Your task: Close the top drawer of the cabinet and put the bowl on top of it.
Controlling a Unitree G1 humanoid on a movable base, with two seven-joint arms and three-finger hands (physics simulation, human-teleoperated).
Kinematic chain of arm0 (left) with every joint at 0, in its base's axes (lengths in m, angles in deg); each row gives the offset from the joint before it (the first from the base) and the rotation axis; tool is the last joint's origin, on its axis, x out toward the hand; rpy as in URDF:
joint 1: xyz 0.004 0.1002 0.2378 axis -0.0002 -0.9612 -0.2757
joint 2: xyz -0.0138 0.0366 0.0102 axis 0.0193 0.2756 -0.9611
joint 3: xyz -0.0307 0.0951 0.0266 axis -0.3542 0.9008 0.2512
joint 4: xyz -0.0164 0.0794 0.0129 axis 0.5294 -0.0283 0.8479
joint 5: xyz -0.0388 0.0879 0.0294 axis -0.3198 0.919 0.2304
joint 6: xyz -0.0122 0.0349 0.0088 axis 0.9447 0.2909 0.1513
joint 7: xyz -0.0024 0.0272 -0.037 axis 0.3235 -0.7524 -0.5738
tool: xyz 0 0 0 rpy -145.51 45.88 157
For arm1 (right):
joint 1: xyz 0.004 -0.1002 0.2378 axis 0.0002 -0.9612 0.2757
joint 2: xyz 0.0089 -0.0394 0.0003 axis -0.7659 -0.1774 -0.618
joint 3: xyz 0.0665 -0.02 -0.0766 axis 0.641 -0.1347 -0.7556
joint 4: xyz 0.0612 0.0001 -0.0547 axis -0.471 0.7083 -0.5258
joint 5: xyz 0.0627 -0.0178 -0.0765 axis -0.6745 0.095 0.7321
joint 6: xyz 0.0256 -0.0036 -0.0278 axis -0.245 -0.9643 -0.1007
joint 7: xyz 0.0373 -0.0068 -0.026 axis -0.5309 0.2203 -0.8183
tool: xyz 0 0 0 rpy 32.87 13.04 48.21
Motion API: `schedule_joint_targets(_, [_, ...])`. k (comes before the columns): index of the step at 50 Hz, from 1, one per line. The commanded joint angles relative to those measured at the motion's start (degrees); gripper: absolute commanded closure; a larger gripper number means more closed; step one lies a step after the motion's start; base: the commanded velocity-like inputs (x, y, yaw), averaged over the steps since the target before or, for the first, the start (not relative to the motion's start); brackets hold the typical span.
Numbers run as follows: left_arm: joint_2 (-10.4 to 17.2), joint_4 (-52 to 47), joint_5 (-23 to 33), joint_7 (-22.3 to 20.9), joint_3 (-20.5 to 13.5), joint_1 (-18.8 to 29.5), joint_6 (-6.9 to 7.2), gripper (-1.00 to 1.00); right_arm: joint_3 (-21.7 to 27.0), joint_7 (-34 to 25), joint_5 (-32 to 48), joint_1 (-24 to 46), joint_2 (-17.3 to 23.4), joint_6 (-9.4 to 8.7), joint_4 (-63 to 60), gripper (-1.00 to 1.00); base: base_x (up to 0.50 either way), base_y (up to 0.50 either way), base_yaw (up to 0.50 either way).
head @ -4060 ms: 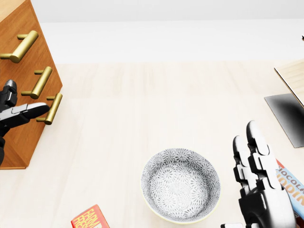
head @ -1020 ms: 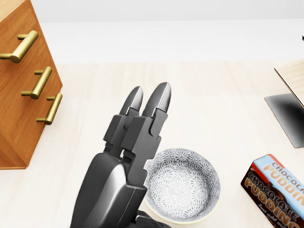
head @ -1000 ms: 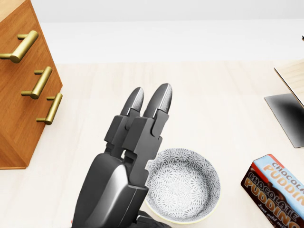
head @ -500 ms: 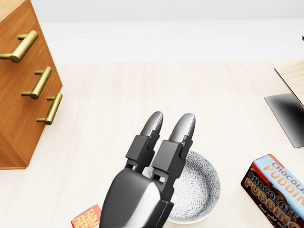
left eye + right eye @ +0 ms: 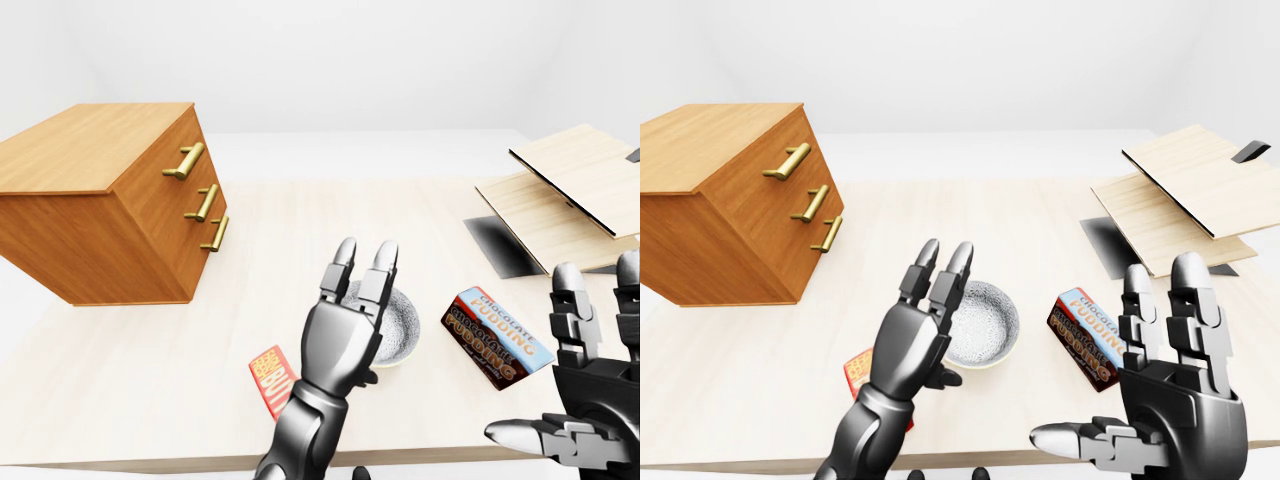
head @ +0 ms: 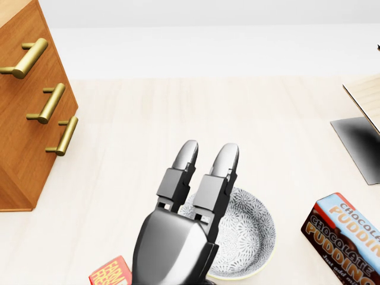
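Bowl (image 6: pixel 249 231), patterned grey and white, stood upright on the pale wood counter (image 6: pixel 178 119), low in the head view and well apart from the cabinet (image 5: pixel 100 200) at the left. Cabinet: wooden, with three brass handles (image 5: pixel 207 203) on its face, and all drawer fronts flush as far as I could tell. Left hand (image 5: pixel 345 335): over the bowl's left rim and hiding that side, fingers straight and side by side, thumb tucked beneath, not closed round the bowl. I could not tell whether it touched. Right hand (image 5: pixel 1175 390): low at the right of the right-eye view, fingers upright and spread, thumb out to the left. Chocolate pudding box (image 5: pixel 497 337): near the bowl's right. Red packet (image 5: pixel 270 378): near its left, by the counter's edge. Wooden boards (image 5: pixel 570 185) lay over a dark mat (image 5: pixel 495 245), far right.
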State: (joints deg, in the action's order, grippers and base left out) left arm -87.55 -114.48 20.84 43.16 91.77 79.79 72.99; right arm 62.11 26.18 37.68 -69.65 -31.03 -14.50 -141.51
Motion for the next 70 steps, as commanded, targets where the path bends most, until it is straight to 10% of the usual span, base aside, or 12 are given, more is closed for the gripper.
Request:
schedule_joint_targets(1, [-1.18, 6.27, 3.23, 2.61, 0.12, 0.69, 0.00, -1.00, 0.02, -0.06, -0.24, -0.20, 0.01, 0.00, -0.16, -1.00, 0.00, 0.00, 0.00])
schedule_joint_targets(70, [-6.02, 32.04, 10.08, 4.96, -3.99, 5.58, 0.00, -1.00, 0.37, -0.25, -0.37, 0.20, -0.05, -0.23, 0.05, -1.00, 0.00, 0.00, 0.00])
